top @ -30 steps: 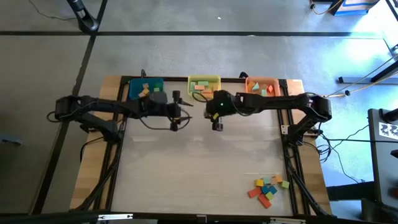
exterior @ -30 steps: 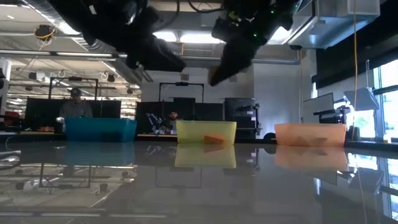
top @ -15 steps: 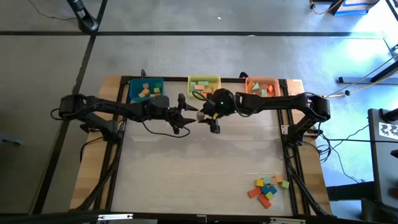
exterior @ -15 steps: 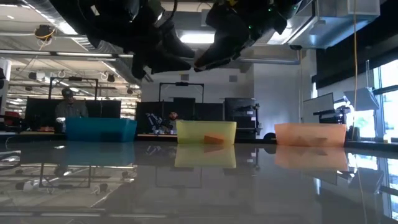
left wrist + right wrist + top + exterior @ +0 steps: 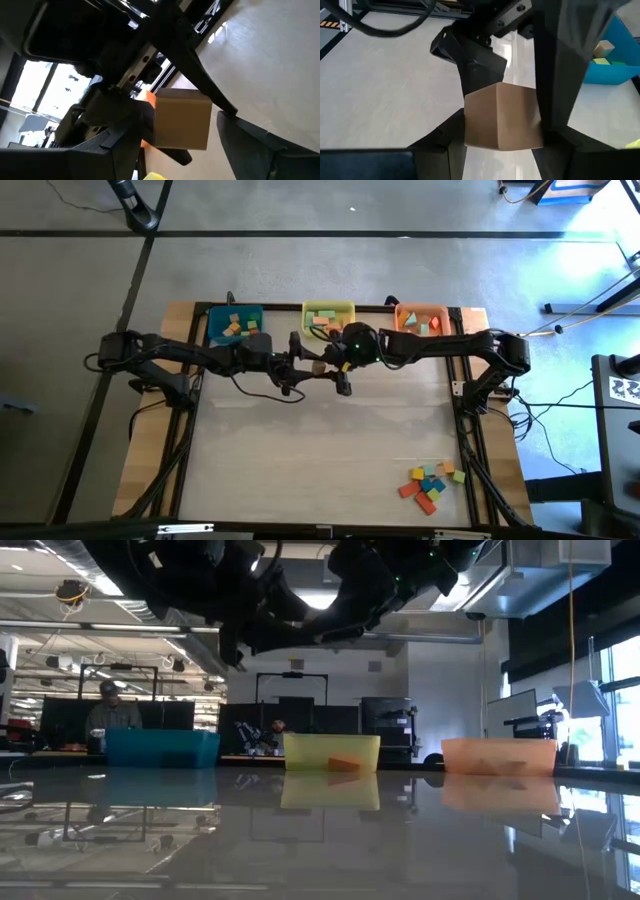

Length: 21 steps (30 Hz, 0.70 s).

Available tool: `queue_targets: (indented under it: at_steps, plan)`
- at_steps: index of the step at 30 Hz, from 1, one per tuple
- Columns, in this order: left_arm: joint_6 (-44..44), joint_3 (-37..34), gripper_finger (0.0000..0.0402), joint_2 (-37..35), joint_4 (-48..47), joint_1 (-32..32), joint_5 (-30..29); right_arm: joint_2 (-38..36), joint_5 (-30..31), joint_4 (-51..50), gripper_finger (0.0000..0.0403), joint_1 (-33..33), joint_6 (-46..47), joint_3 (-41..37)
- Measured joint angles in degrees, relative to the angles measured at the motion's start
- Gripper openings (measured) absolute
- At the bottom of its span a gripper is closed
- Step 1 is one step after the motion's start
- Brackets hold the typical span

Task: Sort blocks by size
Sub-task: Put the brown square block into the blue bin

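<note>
Handover looks to be the step in hand: just above centre of the high view, the right gripper point(image 5: 326, 367) pinches a tan cardboard-coloured cube point(image 5: 502, 116) between its fingers, while the left gripper point(image 5: 303, 363) meets it nose to nose, jaws spread wide around the same cube. To do it well, the left fingers point(image 5: 120, 145) should clamp squarely on the free faces before the right pair lets go; the remaining small coloured blocks point(image 5: 430, 482) lie heaped at lower right.
</note>
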Motion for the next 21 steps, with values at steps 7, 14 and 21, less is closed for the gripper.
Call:
queue_targets:
  at_steps: [7,14,21]
  plan:
    - [1.64,0.0,0.0231,1.18,2.04,-0.33,1.04,0.07,-1.66,1.8,0.0179,-0.07,1.13,-0.09]
    - [4.22,0.02,0.0159,1.22,3.26,-0.59,1.74,0.09,-2.73,3.36,0.0179,0.01,2.52,-0.09]
    - [3.63,0.02,0.0119,1.22,3.61,-0.59,1.52,0.09,-2.09,3.4,0.0196,0.01,2.95,-0.09]
